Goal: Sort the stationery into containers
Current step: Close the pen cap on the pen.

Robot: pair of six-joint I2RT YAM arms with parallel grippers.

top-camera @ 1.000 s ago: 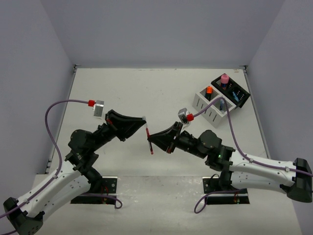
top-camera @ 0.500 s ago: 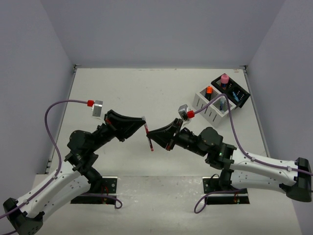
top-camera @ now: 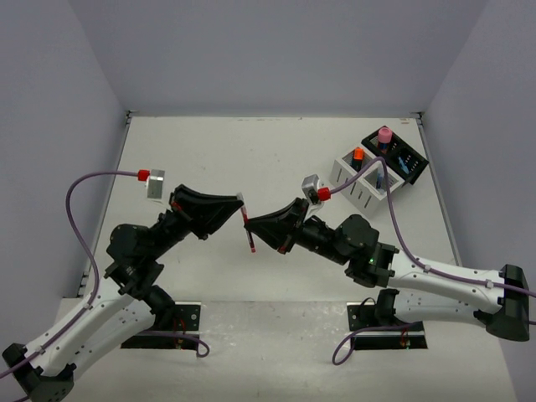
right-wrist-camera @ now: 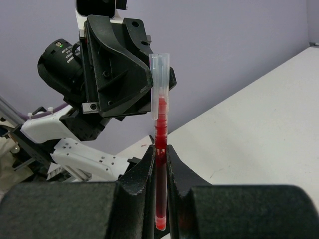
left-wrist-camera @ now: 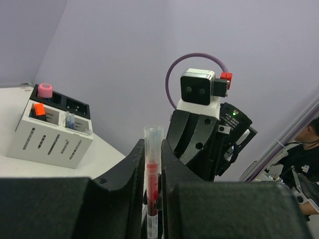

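A red pen point(top-camera: 247, 232) with a clear cap hangs in the air above the table's middle, held from both sides. My left gripper point(top-camera: 241, 209) is shut on its capped upper end point(left-wrist-camera: 152, 184). My right gripper point(top-camera: 249, 224) is shut on the red barrel point(right-wrist-camera: 160, 149), lower down. The two grippers face each other, almost tip to tip. At the back right stand the white container point(top-camera: 362, 186) and the black container point(top-camera: 395, 156). An orange highlighter point(top-camera: 358, 155) and a blue pen point(top-camera: 378, 178) stand in the white one. A pink cylinder point(top-camera: 384, 134) stands in the black one.
The left wrist view shows the white box point(left-wrist-camera: 47, 142) with its slotted side, the black box point(left-wrist-camera: 75, 105) behind it, and the right arm's wrist camera point(left-wrist-camera: 198, 89) close ahead. Grey walls close the table on three sides.
Both grippers have shifted a little left and away from the bases with the red pen between them. The left arm's wrist has swung further left. Both grips stay the same.
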